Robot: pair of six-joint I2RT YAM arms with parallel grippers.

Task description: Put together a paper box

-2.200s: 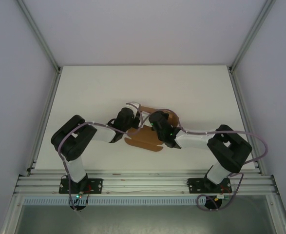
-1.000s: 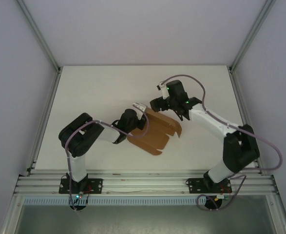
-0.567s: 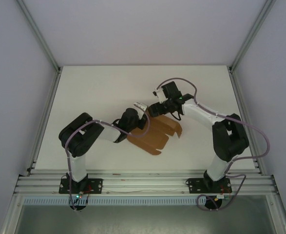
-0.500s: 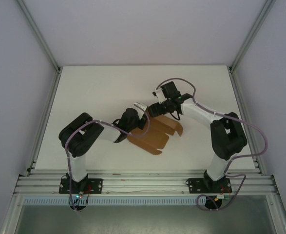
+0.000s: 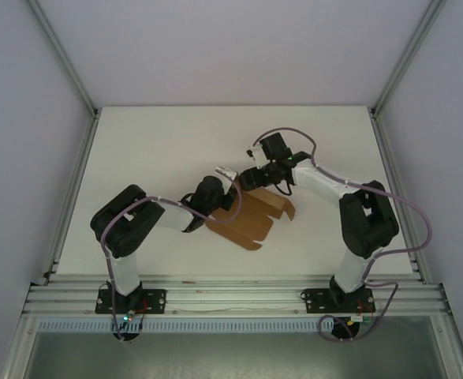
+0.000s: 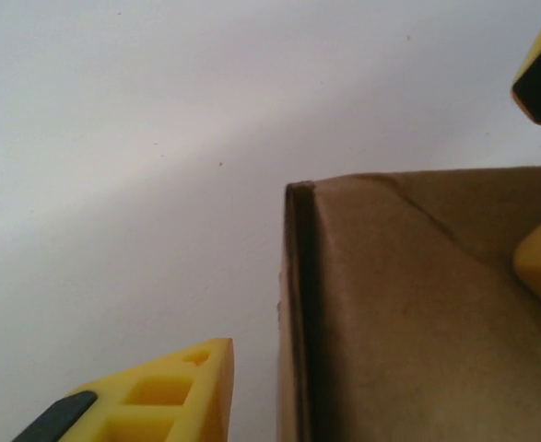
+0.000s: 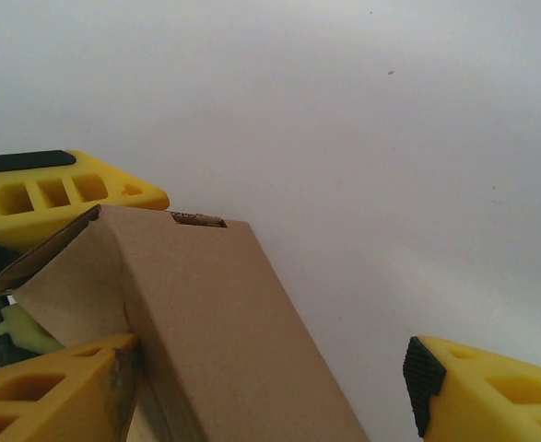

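Cardboard paper box (image 5: 251, 217) lay half folded at mid-table (image 5: 152, 150), between the arms. The left gripper (image 5: 223, 185) and right gripper (image 5: 251, 175) straddled its far raised wall, fingers spread, released. Best, I judged, to close squarely on the crease before folding

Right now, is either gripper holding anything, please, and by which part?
Nothing gripped: left gripper and right gripper, both open, straddle one end of the brown cardboard box.
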